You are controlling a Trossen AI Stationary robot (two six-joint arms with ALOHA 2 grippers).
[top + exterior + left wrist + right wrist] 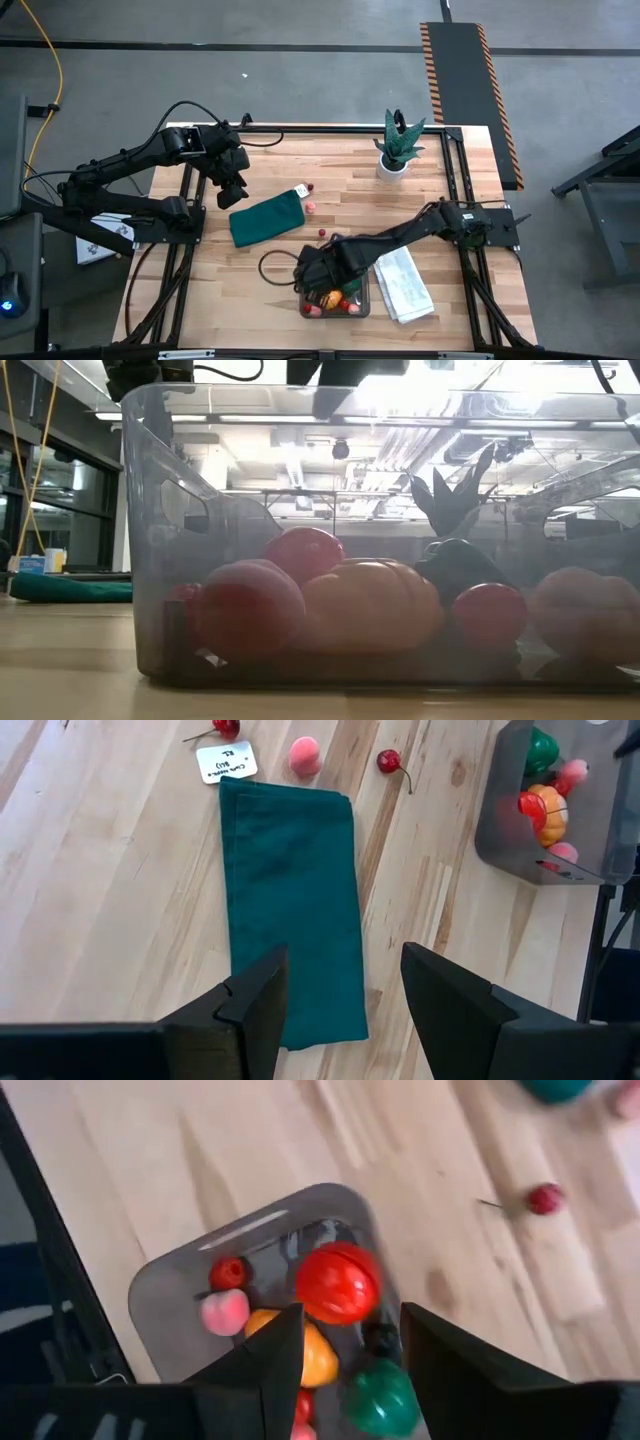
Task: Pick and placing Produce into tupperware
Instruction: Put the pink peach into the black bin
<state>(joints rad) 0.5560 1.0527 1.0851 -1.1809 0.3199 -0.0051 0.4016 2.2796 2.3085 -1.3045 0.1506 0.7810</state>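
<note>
Tupperware (362, 300) at table's (300, 170) near edge, beside white towel (405, 285), holds orange, red, pink, green produce (338, 1283). Right gripper (345, 1342) above it, fingers parted, empty. Left gripper (343, 982) open over green cloth (290, 900). Cherries (388, 761) loose nearby.

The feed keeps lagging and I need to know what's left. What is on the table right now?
tupperware: one, clear grey, near edge of the table, beside the white towel
produce inside it: at least six, red, orange, pink, green, dark
loose produce: three, one pink and two red cherries, on bare wood near one end of the green cloth
green cloth: one, dark green, folded, mid-table
white tag: one, at the cloth's end
white towel: one, folded
potted plant: one, green in a white pot, far edge
table: one, light wood
left claw: open, empty, over the green cloth
right claw: open, above the tupperware
</note>
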